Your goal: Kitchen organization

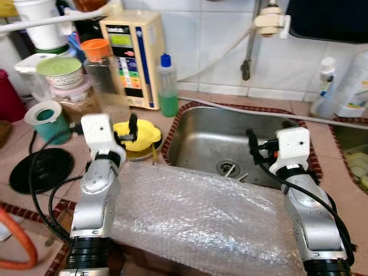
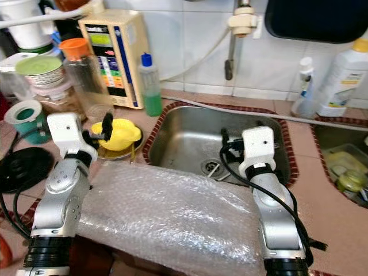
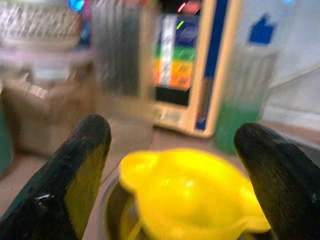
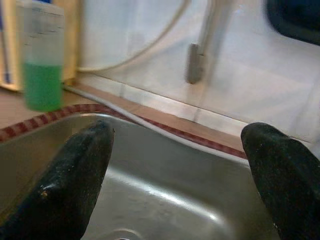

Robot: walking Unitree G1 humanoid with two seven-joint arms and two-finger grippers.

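text: none legible | cream wall appliance point(image 1: 131, 57) left of sink point(image 1: 198, 135): coloured label panel, print too small to read | white bottle point(image 2: 340, 75) right of sink: label unreadable

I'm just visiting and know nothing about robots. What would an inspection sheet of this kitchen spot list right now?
Surface: tiled counter around a steel sink; bubble wrap draped across the front.
Job's things: yellow juicer left of the sink.
Clutter: green soap bottle, orange-capped jar, teal cup, black lid, white bottles.
Grippers: left gripper open, held near the juicer; right gripper open over the sink.
Cables: black cable looping beside the left arm.
Surroundings: white tiled wall, beige appliance.
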